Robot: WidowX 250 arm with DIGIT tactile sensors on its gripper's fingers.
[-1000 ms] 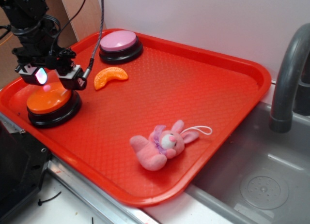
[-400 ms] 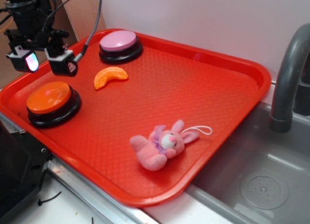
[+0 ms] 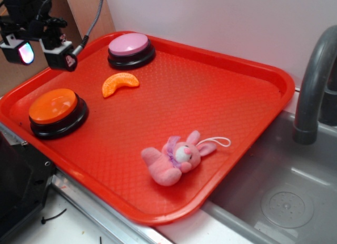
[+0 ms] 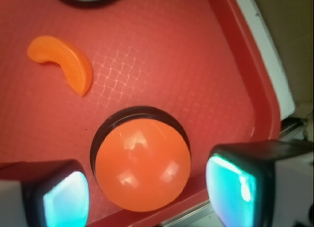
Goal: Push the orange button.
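The orange button [image 3: 52,108] [image 4: 142,164], a glossy orange dome on a black base, sits at the left end of the red tray [image 3: 210,91]. My gripper [image 3: 40,50] [image 4: 152,197] hangs well above it, open, with nothing between its glowing fingers [image 4: 234,185]. In the wrist view the button lies directly below, between the two fingers.
A same-shaped button with a pink top [image 3: 130,48] stands at the tray's back. An orange-slice toy [image 3: 119,84] [image 4: 64,63] lies between the buttons. A pink plush bunny [image 3: 176,157] rests near the front. A grey sink [image 3: 284,191] and faucet [image 3: 315,80] are to the right.
The gripper has risen straight up from just above the orange button's top to high above it. The button has stayed in place.
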